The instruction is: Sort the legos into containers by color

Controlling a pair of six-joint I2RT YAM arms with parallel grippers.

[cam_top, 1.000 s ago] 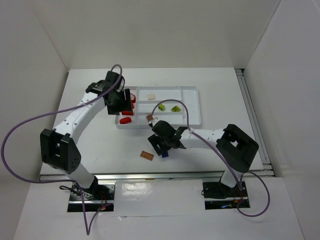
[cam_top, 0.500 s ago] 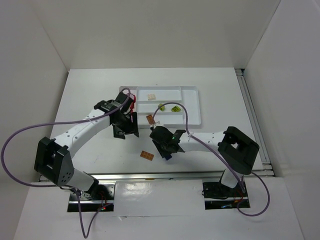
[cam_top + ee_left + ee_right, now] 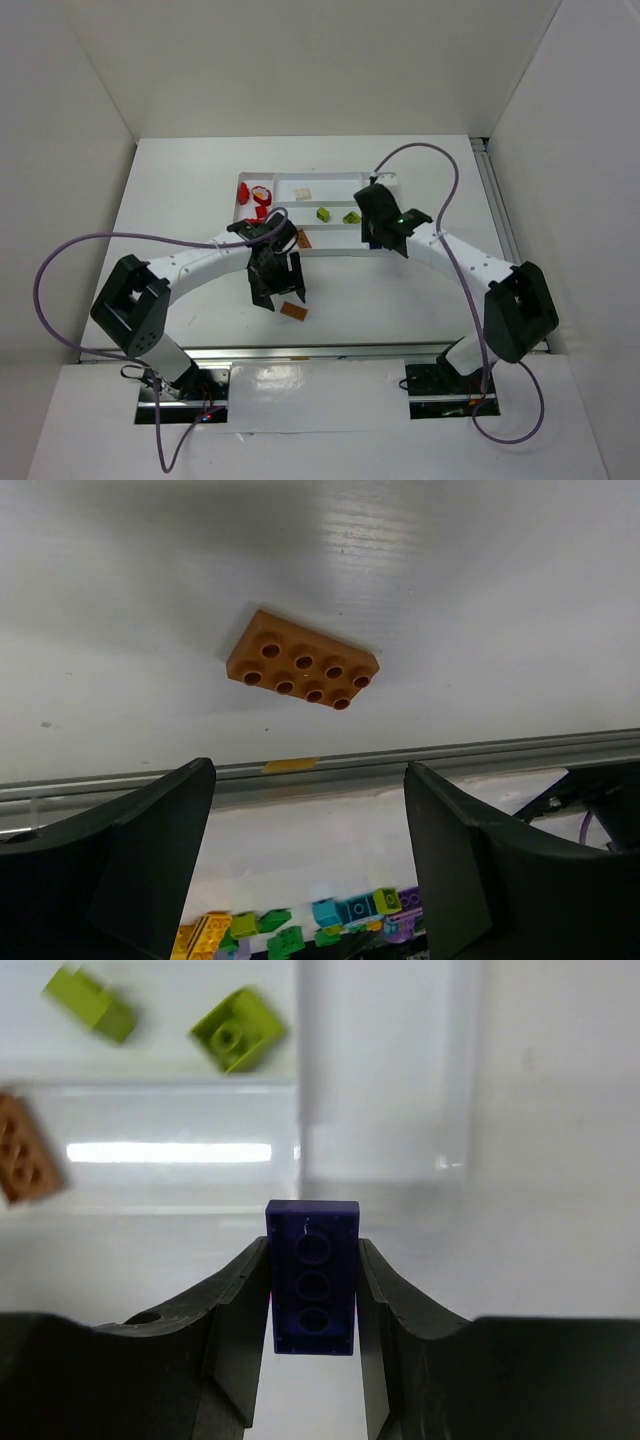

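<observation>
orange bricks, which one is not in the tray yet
The orange brick lying on the bare table, right by the open left gripper. The other orange brick is already inside the tray.

The top external view is bright and evenly lit from overhead. The white table (image 3: 170,200) is close to washed out, with only faint, soft shadows beneath the arms. In the left wrist view a pale sheen spreads across the surface above the brown-orange brick (image 3: 302,662), which is sharp, while the dark left gripper (image 3: 308,770) looks soft in the foreground. In the right wrist view a hard white glare bar lies on the tray (image 3: 380,1060); the lime green bricks (image 3: 238,1028) are slightly blurred, the blue-purple brick (image 3: 312,1278) crisp.
</observation>
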